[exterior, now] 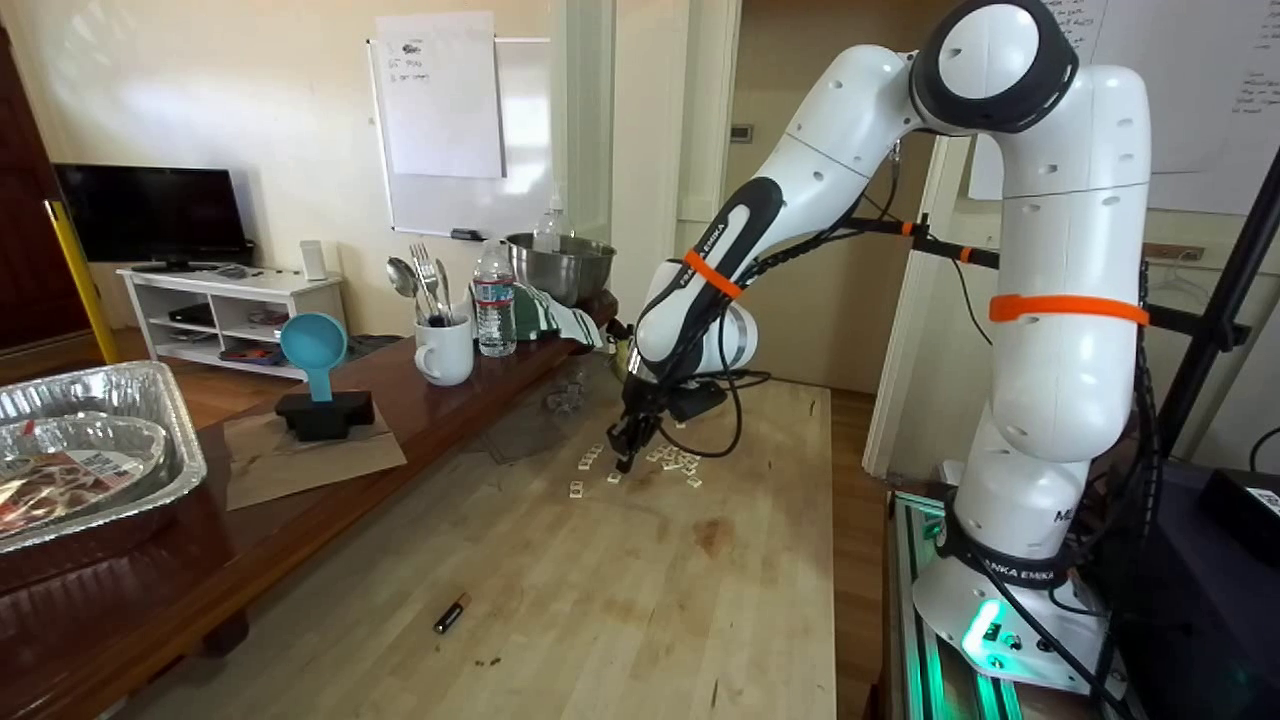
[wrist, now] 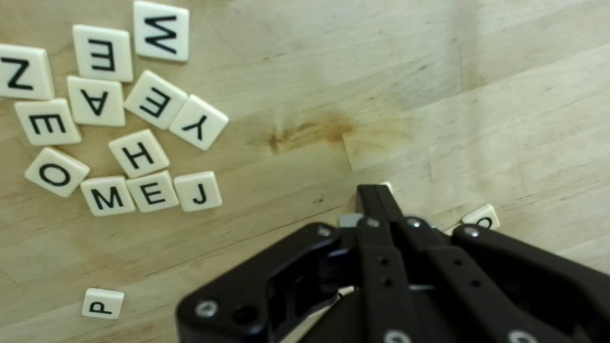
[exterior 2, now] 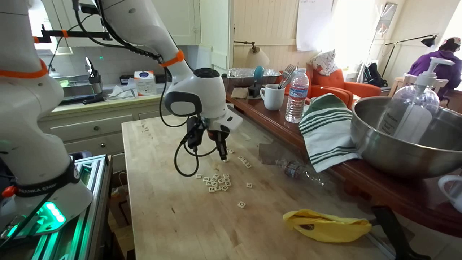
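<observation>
Letter tiles [wrist: 107, 107], clustered on wooden tabletop [wrist: 286, 71], 12: E (four), W, N, A, Y, H, O, M, J. Tile P [wrist: 103, 303], 1, apart. Gripper [wrist: 375, 188], 1: fingers closed together; partly hidden tile [wrist: 387, 186] behind tips. Arm [exterior: 835, 120], 1, lettered FRANKA EMIKA. Tabletop edge [exterior 2: 131, 202] well apart from cluster.
</observation>
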Robot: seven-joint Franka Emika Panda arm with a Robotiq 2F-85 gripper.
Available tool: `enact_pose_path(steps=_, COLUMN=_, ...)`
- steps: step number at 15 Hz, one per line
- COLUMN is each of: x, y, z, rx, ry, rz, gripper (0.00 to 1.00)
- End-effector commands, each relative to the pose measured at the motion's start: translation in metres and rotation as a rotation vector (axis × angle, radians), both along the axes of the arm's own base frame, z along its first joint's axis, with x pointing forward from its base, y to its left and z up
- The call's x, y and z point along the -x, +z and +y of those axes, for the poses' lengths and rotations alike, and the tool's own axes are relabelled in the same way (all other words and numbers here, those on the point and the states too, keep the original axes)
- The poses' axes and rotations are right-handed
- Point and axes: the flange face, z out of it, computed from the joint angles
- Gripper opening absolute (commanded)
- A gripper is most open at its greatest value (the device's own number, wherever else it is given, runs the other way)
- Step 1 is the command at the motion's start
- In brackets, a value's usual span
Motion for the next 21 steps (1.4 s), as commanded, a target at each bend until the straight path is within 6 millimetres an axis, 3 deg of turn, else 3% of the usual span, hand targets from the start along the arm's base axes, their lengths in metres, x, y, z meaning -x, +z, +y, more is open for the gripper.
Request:
enact_pose_path(steps=1, x=-0.002, y=-0.01, z=0.002, rx=0.015, ry=0.009, rz=0.03, gripper=0.0)
enact_pose_path(steps=15, x=-0.025, y=-0.016, z=0.018, rx=0.262, ry=0.564, rz=0.061, gripper=0.0)
enact_pose_path(steps=21, x=-0.03, y=0.003, z=0.029, rx=0.268, ry=0.609, rz=-0.002, gripper=0.0)
